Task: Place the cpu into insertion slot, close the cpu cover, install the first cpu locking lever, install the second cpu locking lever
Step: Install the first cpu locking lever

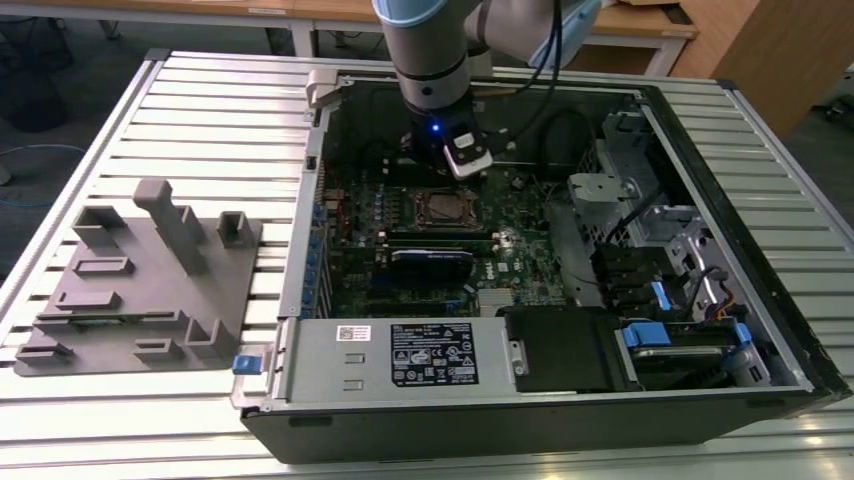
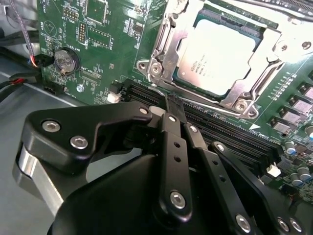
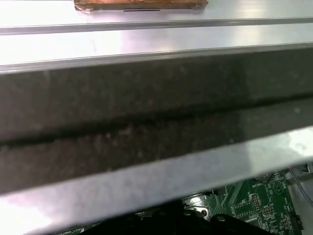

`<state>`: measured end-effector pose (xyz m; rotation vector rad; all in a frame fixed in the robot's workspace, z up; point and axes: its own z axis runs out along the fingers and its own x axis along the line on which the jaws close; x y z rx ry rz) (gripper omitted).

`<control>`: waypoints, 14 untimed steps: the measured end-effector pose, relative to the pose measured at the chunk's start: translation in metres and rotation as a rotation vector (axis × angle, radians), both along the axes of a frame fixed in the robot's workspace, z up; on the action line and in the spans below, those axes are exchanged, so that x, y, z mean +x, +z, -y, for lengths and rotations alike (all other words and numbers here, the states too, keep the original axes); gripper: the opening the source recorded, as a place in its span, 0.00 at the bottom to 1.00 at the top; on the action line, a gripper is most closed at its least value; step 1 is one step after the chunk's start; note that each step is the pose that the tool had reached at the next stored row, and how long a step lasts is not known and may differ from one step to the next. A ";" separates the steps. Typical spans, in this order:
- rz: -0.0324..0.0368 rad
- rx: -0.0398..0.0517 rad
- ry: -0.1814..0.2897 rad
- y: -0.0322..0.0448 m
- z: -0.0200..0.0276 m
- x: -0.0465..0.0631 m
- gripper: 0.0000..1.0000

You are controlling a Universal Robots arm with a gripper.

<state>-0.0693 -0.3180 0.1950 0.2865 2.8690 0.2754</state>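
Cpu [image 2: 220,54] lies flat beneath the closed cover [image 2: 167,39] on the green board [image 2: 112,49]. Gripper [image 2: 173,105] is pressed together, its tip just beside the cover's edge

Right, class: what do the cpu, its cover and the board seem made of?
The cpu: pale metal top, satin sheen. The cpu cover: bare silvery metal, probably steel, with bright glints. The circuit board: green glossy laminate, likely fibreglass.

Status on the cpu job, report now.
Gripper shut, tips at the insertion slot edge. Cpu seated, cpu cover down over it. Memory slots close beside the tips.
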 end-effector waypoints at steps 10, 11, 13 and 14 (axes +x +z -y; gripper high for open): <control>0.0222 -0.0002 0.000 -0.0036 0.0010 -0.001 0.11; 0.0242 -0.0001 0.000 -0.0038 0.0010 -0.001 0.11; 0.0276 -0.0001 0.000 -0.0041 0.0010 -0.001 0.11; 0.0282 -0.0001 0.000 -0.0041 0.0010 -0.001 0.11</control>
